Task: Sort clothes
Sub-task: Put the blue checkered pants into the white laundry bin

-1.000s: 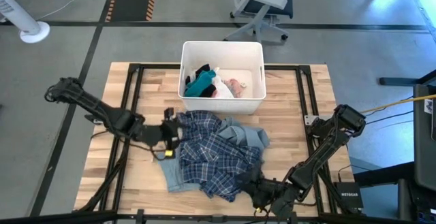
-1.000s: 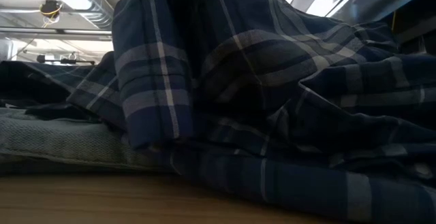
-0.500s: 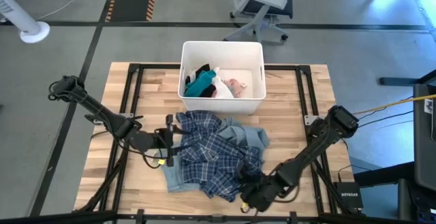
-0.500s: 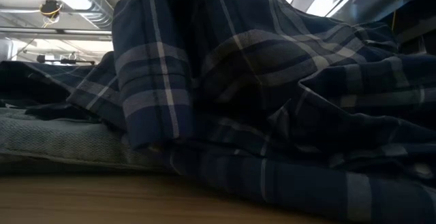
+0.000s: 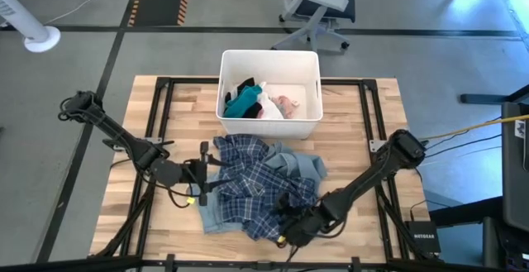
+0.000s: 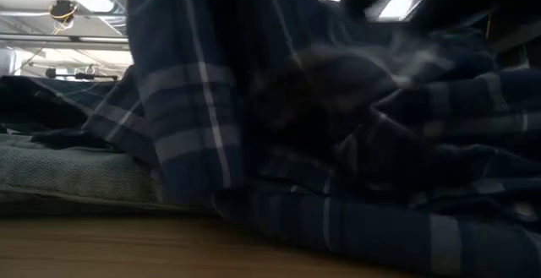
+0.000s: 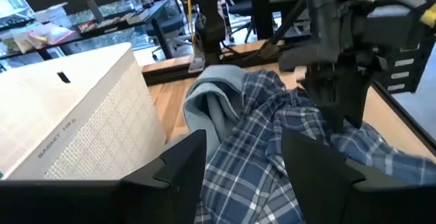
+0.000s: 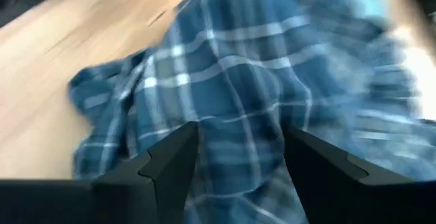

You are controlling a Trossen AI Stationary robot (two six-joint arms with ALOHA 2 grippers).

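Plaid shirts (image 5: 252,188) and denim (image 5: 307,166) lie heaped mid-worktop (image 5: 364,127), near the bin (image 5: 270,61). Left gripper (image 5: 204,173) sits at the heap's left edge, fingers spread. Right gripper (image 5: 289,226) sits over the heap's front edge, fingers spread above plaid.

The pale wooden plank worktop (image 5: 347,123), crossed by a black metal frame (image 5: 161,115), carries a white rectangular plastic bin (image 5: 270,127) at its far middle. Just in front of the bin lies a rumpled heap of blue plaid shirts (image 5: 252,185) over light blue denim (image 5: 310,167), spreading toward the near edge.
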